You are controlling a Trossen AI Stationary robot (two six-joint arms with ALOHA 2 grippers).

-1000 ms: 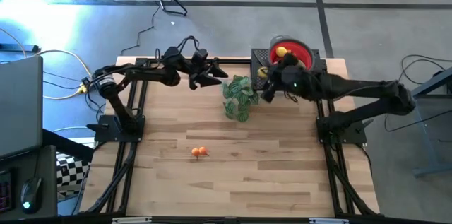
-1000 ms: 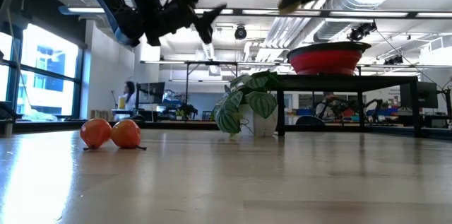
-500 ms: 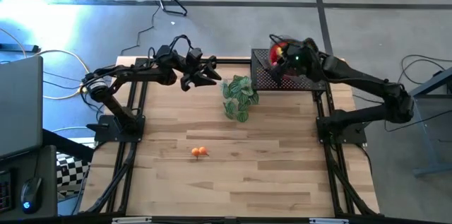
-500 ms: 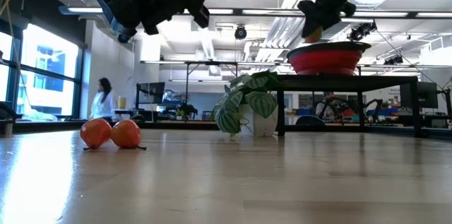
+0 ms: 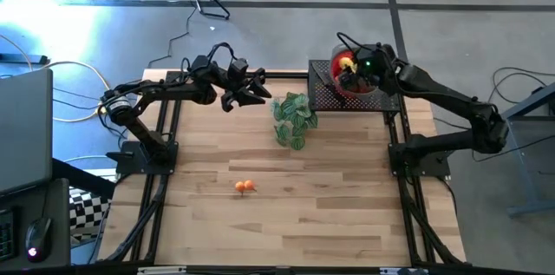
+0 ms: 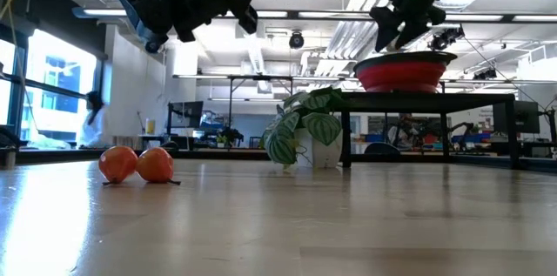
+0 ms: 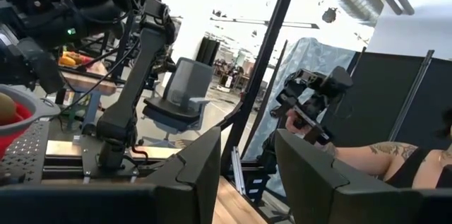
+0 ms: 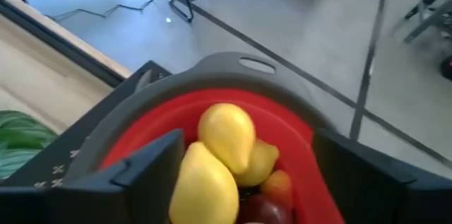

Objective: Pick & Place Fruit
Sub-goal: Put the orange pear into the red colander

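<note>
right gripper (image 8: 240, 174) apart over bowl (image 8: 233, 75) | left gripper (image 7: 244, 174) apart, empty | plant (image 5: 293, 119) between

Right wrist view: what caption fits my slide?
Open right gripper above yellow lemons in the red bowl.

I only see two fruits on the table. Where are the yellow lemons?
The lemons lie in the red bowl on the black stand at the table's far right corner, right under the right pincer.

left gripper (image 5: 260, 94): raised, fingers apart | right gripper (image 8: 244, 181): fingers spread
</note>
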